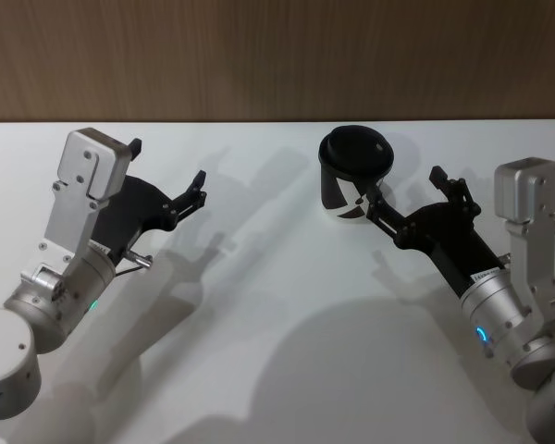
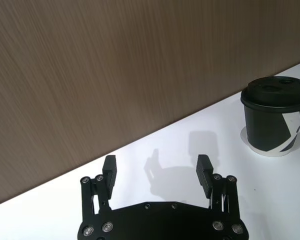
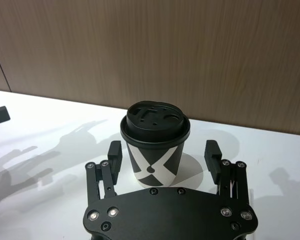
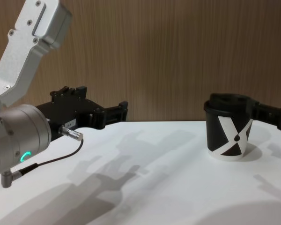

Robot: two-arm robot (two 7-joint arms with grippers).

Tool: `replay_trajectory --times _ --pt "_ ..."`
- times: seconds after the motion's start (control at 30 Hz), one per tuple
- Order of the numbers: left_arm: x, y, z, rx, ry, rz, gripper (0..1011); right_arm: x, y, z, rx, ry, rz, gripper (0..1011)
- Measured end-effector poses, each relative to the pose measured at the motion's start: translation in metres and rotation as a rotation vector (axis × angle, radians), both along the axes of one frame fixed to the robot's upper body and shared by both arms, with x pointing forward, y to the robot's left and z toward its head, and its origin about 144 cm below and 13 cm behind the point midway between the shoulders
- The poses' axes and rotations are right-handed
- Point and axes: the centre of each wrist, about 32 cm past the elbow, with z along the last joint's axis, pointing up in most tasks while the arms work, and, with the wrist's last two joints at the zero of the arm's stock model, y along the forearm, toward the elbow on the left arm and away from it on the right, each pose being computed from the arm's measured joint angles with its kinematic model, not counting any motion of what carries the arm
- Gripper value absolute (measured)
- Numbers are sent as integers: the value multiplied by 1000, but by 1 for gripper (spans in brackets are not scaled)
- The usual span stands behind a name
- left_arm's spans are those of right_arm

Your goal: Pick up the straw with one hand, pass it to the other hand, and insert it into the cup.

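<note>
Black cup (image 1: pixel 351 176) upright on white surface (image 1: pixel 277 305), right of centre near the wall, just ahead of my right end effector (image 1: pixel 405 190) | right arm: low, reaching forward, fingers spread, empty | left end effector (image 1: pixel 168 162): low at left, spread, empty | risk: my right finger sits close enough that a nudge could tip cup

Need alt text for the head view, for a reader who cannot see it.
A black lidded paper cup stands upright near the back of a white table, with the open right gripper pointing at it from close by. The left gripper, also open, hangs over the table's left side.
</note>
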Motion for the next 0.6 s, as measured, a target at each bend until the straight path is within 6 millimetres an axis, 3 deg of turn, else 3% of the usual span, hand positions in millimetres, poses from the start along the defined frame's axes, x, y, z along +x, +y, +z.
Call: replay_trajectory --times 0.6 --pt "0 0 0 0 0 0 1003 0 0 0 0 0 0 1001"
